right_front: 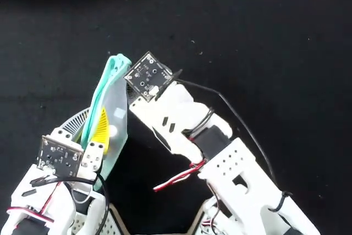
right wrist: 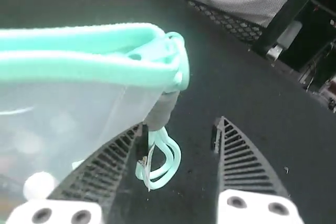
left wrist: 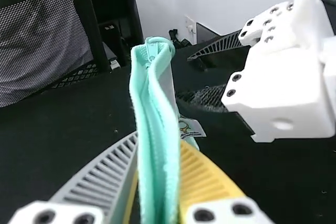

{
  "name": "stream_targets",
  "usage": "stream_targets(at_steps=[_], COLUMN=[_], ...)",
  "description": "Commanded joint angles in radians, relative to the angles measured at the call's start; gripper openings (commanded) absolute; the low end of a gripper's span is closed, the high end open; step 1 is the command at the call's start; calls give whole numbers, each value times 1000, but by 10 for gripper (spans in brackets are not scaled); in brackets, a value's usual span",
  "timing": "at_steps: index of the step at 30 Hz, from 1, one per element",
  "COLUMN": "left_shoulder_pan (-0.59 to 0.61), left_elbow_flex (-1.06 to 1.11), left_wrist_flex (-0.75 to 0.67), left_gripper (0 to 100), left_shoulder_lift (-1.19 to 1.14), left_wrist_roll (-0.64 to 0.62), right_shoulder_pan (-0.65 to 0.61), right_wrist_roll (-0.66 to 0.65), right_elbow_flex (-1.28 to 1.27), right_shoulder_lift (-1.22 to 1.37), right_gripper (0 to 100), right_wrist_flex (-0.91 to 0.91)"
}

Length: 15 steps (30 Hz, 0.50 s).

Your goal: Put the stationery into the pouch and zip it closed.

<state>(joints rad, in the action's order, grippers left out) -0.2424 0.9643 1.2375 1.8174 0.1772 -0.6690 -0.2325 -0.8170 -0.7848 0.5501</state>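
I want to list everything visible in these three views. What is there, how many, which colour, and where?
translucent plastic pouch with mint-green zipper: one, clear and mint green, between the two grippers
mint-green looped zipper pull: one, mint green, hanging at the pouch's end beside a right gripper finger
small white round item: one, white, seen through the pouch wall
black table: one, black, under everything
left gripper: one, grey and yellow fingers, shut on the pouch's zipper edge
right gripper: one, dark ribbed fingers, open, at the pouch's pull end
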Motion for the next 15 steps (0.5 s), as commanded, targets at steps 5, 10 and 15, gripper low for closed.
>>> stream_targets(at_steps=[5, 10, 15], left_shoulder_pan=[-16, -15, -15], left_elbow_flex=[-41, -41, -41], left_wrist_flex=[-5, -5, -5], left_gripper=[29, 29, 29], left_shoulder_lift=[2, 2, 2], left_wrist_roll=[11, 12, 12], right_shoulder_pan=[-35, -32, -37], right_wrist_roll=[2, 2, 2], right_elbow_flex=[-41, -97, -214], right_shoulder_lift=[-2, 74, 71], right_gripper=[218, 218, 218], right_wrist_flex=[-210, -270, -270])
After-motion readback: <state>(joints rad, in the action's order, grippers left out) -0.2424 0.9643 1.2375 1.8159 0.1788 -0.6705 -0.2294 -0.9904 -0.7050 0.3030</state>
